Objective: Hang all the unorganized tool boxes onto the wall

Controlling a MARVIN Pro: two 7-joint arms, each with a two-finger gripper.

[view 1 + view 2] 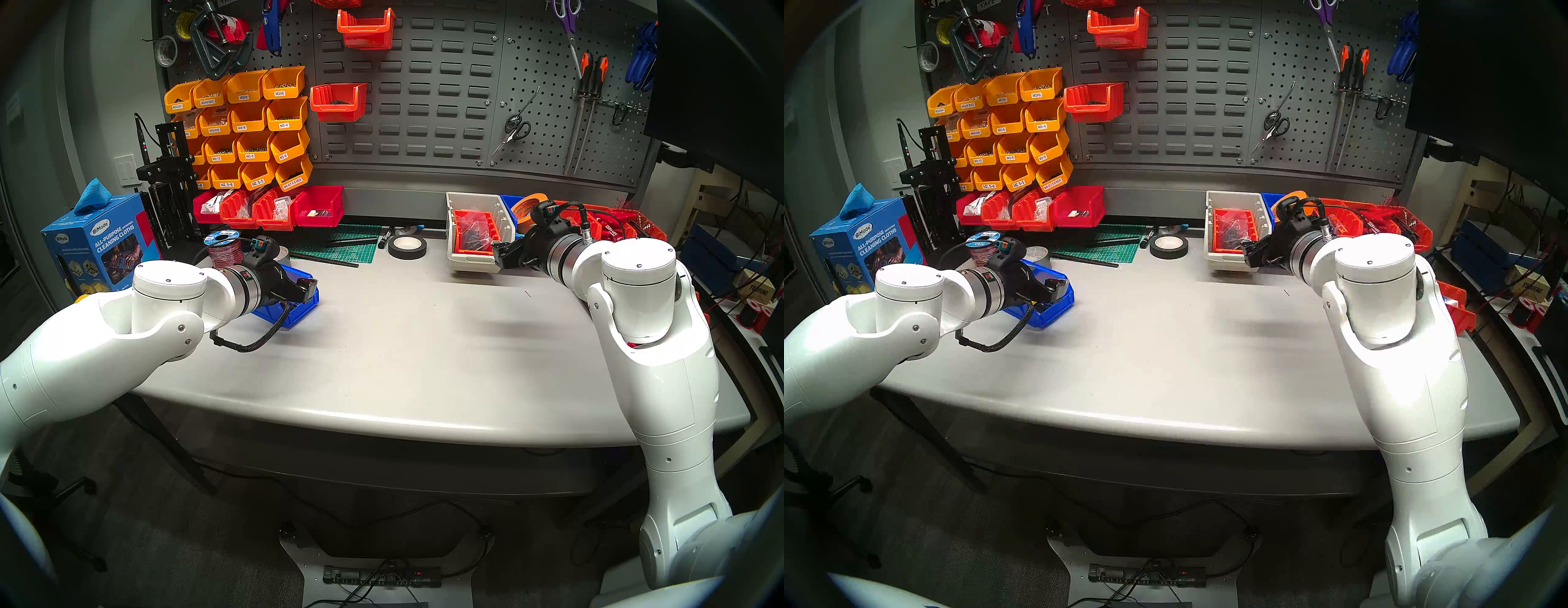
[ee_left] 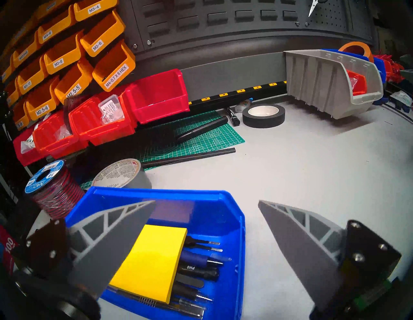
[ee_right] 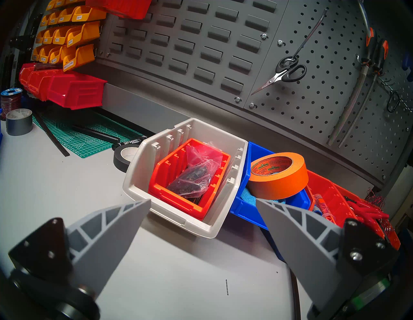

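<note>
from the head views, the left gripper (image 1: 306, 285) hangs over a bright blue open-top plastic bin (image 1: 303, 308) that sits on the grey tabletop (image 1: 424, 339) near its left side, but the arm hides most of the bin. the left wrist view fills that in: the same blue bin (image 2: 225, 214) holds a yellow pad of sticky notes (image 2: 154, 257) and a row of dark-handled small drivers (image 2: 201, 268), and the left gripper's two grey fingers (image 2: 125, 234) stand wide apart, one above the bin's inside and the other over bare table, gripping nothing.

the right gripper (image 1: 500, 254) in the head views sits just at the front of a larger beige ribbed plastic bin (image 1: 475, 229), without showing how the fingers stand. the right wrist view settles it: the right gripper (image 3: 203, 203) is spread open and empty, its tips short of the beige bin's sloped front. that view also shows inside the beige bin (image 3: 143, 178) an orange-red bin (image 3: 172, 169) with a clear plastic bag of dark parts (image 3: 196, 174), and, touching its right side, a second bright blue bin (image 3: 257, 152) carrying a roll of orange tape (image 3: 279, 178).

only the head views show the whole dark grey louvred metal panel (image 1: 424, 85), with three orange-red bins hanging on its left columns.
</note>
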